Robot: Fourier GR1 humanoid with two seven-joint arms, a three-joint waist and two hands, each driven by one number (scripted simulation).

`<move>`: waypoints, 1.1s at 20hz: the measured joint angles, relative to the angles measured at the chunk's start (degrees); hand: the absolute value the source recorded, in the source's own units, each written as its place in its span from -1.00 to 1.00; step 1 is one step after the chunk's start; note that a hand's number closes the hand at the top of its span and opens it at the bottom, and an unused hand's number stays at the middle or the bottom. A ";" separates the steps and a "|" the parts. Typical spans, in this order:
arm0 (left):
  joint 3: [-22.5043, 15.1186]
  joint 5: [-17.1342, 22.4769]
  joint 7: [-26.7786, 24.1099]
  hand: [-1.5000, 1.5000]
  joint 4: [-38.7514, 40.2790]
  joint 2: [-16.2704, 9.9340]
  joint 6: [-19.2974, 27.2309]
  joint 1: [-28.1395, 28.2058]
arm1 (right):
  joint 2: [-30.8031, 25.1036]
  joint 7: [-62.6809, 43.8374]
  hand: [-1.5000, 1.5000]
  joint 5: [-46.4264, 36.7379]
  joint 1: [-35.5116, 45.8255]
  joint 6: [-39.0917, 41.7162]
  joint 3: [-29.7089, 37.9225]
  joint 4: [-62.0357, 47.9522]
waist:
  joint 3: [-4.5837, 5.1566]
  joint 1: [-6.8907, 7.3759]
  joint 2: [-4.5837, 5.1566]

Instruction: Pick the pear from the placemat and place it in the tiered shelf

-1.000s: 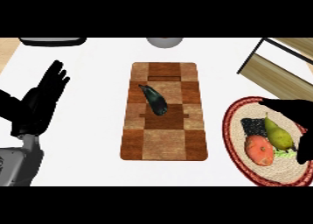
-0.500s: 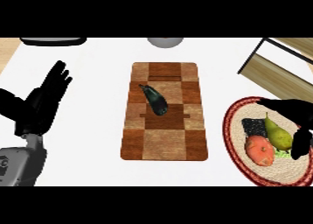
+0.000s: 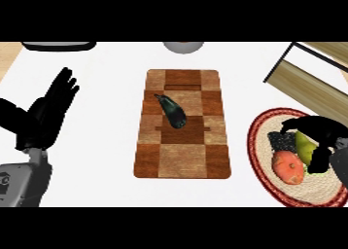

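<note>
A yellow-green pear (image 3: 304, 146) lies on the round woven placemat (image 3: 267, 127) at the right, between a dark lumpy item (image 3: 280, 141) and an orange-red fruit (image 3: 288, 167). My right hand (image 3: 321, 132) arches over the pear, fingers reaching over its upper left and thumb down on its right side, hiding much of it. The wooden tiered shelf (image 3: 313, 68) stands at the upper right. At the left my left hand (image 3: 41, 114) rests open, fingers up.
A checkered wooden cutting board (image 3: 182, 151) lies in the middle with a dark eggplant (image 3: 172, 111) on it. A grey bowl (image 3: 184, 46) and a dark tray (image 3: 59, 46) sit at the far edge.
My right hand has moved left, in over the pear, its fingers curling closer round it. The left hand has barely shifted.
</note>
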State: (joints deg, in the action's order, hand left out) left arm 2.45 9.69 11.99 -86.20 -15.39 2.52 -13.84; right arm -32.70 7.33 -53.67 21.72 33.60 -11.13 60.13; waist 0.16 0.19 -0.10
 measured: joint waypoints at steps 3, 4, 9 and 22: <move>0.41 -0.28 0.25 0.00 0.15 0.31 -0.35 -0.33 | 0.08 1.92 1.00 -2.07 -0.75 -2.13 -0.46 -0.02 | 0.24 -0.02 -0.20; 0.45 -0.20 0.41 0.00 0.06 0.43 -0.52 -0.33 | -0.10 3.65 1.00 -2.90 -0.37 -3.88 -0.75 -1.07 | 0.29 0.07 -0.23; 1.59 -0.11 1.48 0.00 -0.04 0.38 -0.92 -1.11 | 0.30 8.05 1.00 -4.80 -0.48 -9.57 0.27 -2.67 | 0.36 0.00 -0.30; 3.02 -1.30 1.68 0.00 -1.32 0.35 0.35 1.98 | 5.14 16.05 1.00 -1.19 -24.01 -17.68 -6.53 30.16 | 0.07 -3.89 -1.14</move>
State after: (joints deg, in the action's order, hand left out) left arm 5.47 8.39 13.67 -87.51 -15.04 2.88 -11.86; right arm -27.56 23.37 -54.87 -2.29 15.93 -17.67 90.30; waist 0.23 -3.70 -1.24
